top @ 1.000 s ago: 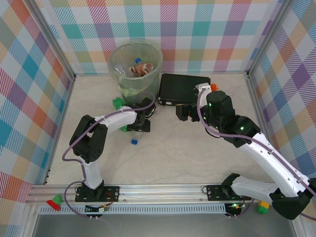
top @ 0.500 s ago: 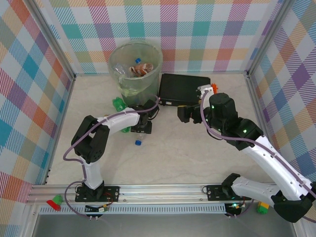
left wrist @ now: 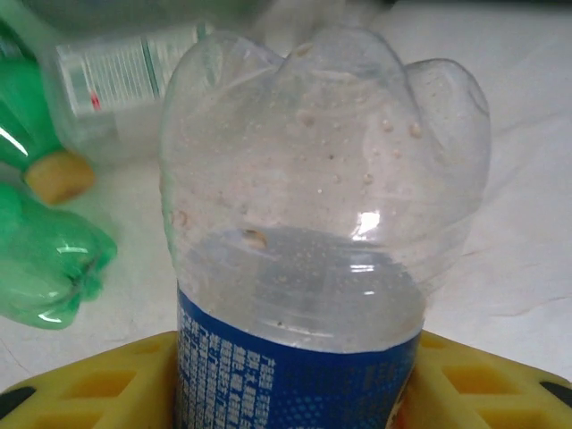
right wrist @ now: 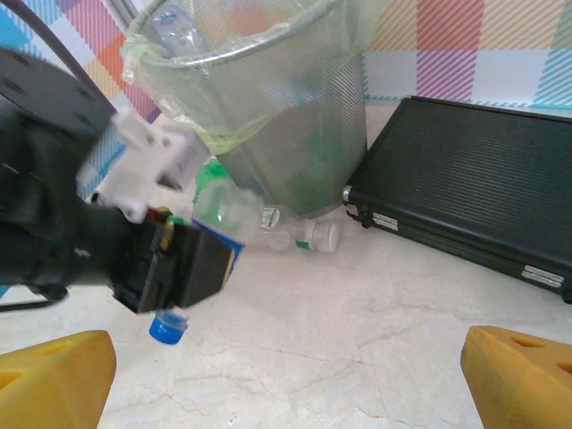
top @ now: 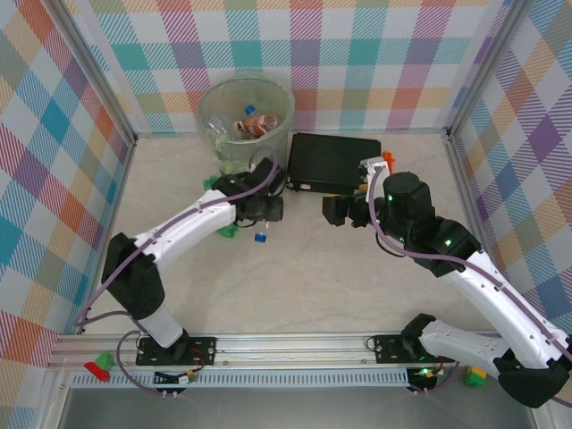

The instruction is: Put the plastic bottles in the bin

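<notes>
- Top view: left gripper (top: 262,214) is clamped on a bottle (top: 260,237) just in front of the bin (top: 219,147), blue cap pointing to the near edge. Right gripper (top: 338,211) sits near the case (top: 332,159).
- Left wrist: pads (left wrist: 80,384) squeeze the blue label. Long axis runs away from the camera, base end far. Green bottles (left wrist: 45,259) lie to the left on the table (left wrist: 536,179).
- Right wrist: bottle near upright, slightly tilted, cap down, base up by the bin. Right fingers (right wrist: 54,366) wide, nothing between. Another clear bottle (right wrist: 299,234) lies flat at the bin's foot.
</notes>
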Tool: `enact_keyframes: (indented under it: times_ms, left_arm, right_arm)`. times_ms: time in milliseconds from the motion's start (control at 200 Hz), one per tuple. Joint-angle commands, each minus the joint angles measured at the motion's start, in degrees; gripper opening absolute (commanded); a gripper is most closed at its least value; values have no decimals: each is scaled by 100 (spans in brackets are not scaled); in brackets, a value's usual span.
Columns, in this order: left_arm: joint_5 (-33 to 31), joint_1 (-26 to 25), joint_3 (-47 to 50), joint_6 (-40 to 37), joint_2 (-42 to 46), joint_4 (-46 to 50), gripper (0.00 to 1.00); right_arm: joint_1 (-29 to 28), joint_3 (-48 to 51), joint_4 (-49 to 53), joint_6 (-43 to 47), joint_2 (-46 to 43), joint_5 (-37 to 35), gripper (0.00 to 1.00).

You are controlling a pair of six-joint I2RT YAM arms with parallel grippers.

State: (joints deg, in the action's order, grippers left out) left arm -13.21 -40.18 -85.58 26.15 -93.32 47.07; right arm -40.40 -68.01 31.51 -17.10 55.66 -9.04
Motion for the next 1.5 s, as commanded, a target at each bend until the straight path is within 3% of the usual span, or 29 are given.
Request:
enact_keyframes:
  times_ms: [0, 320, 600, 905, 1230, 1495]
  left_arm:
    - [-181, -65, -647, -13, 278, 431, 53]
    - [-341, 75, -2760, -363, -148, 900, 52]
    - [-75, 693, -4111, -127, -841, 661, 52]
    - [214, 1418, -4140, 1404, -1248, -780, 51]
    - [-73, 1868, -4120, 3638, -1927, -2000, 51]
    - [-663, 1918, -4165, 4638, -2317, -2403, 52]
  right_arm:
    - [43, -88, -432, 27, -3, 340, 99]
    - [41, -409, -661, 130, 234, 582, 99]
    - [41, -547, -747, 163, 349, 631, 99]
    - [42, -644, -887, 152, 495, 709, 99]
    - [40, -610, -881, 159, 560, 711, 99]
    - [43, -565, -851, 163, 528, 647, 99]
